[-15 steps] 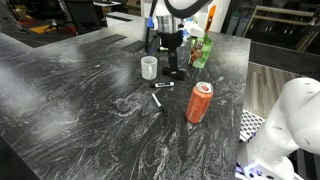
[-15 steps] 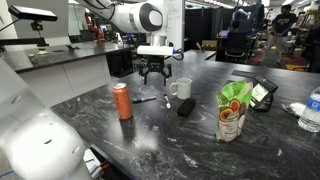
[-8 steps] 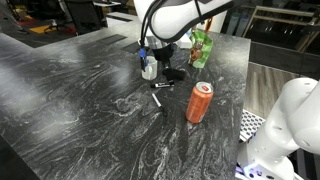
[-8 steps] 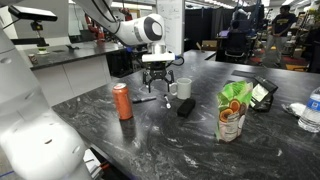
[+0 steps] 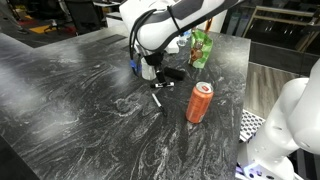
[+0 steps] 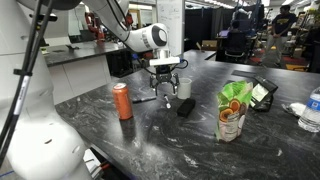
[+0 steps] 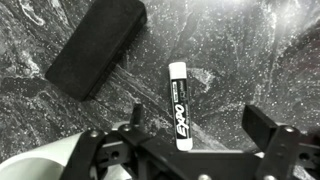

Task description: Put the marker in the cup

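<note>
In the wrist view the black marker (image 7: 179, 104) lies flat on the dark marbled table, its pale end pointing away. It sits between my open gripper's fingers (image 7: 200, 120), nearer the left finger and untouched. The white cup's rim (image 7: 30, 165) shows at the bottom left. In both exterior views the gripper (image 5: 152, 76) (image 6: 165, 88) hangs low over the table next to the cup (image 5: 148, 68) (image 6: 184, 88), which it partly hides. The marker (image 5: 162, 86) lies just beside it.
A flat black block (image 7: 95, 45) (image 5: 174, 74) (image 6: 185, 106) lies close by the marker. A whitish pen (image 5: 157, 102) lies and an orange can (image 5: 200, 102) (image 6: 122, 101) stands nearer the table's edge. A green snack bag (image 6: 232, 112) and a clear bottle (image 6: 312, 110) stand farther off.
The gripper has come down from higher up to just over the table by the marker. Nothing on the table has moved.
</note>
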`<state>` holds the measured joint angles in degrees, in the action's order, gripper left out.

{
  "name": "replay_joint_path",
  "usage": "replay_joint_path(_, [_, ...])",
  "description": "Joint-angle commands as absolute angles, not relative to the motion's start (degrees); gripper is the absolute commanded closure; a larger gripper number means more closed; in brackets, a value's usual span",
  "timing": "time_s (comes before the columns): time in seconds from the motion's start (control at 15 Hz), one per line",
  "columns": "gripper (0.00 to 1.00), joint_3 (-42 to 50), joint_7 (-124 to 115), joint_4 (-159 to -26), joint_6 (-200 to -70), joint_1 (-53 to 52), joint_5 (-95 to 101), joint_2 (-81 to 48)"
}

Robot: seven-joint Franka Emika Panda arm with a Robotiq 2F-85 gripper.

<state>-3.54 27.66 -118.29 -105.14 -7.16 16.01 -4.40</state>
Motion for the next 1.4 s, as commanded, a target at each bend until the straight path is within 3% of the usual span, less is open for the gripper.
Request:
replay_joint_path(0.0, [0.00, -4.37, 28.14, -114.40, -105.34, -6.13, 15.28, -8.42])
replay_joint_path(1.33, [0.00, -5.89, 27.90, -111.23, -105.11, -6.20, 12.90, -14.20])
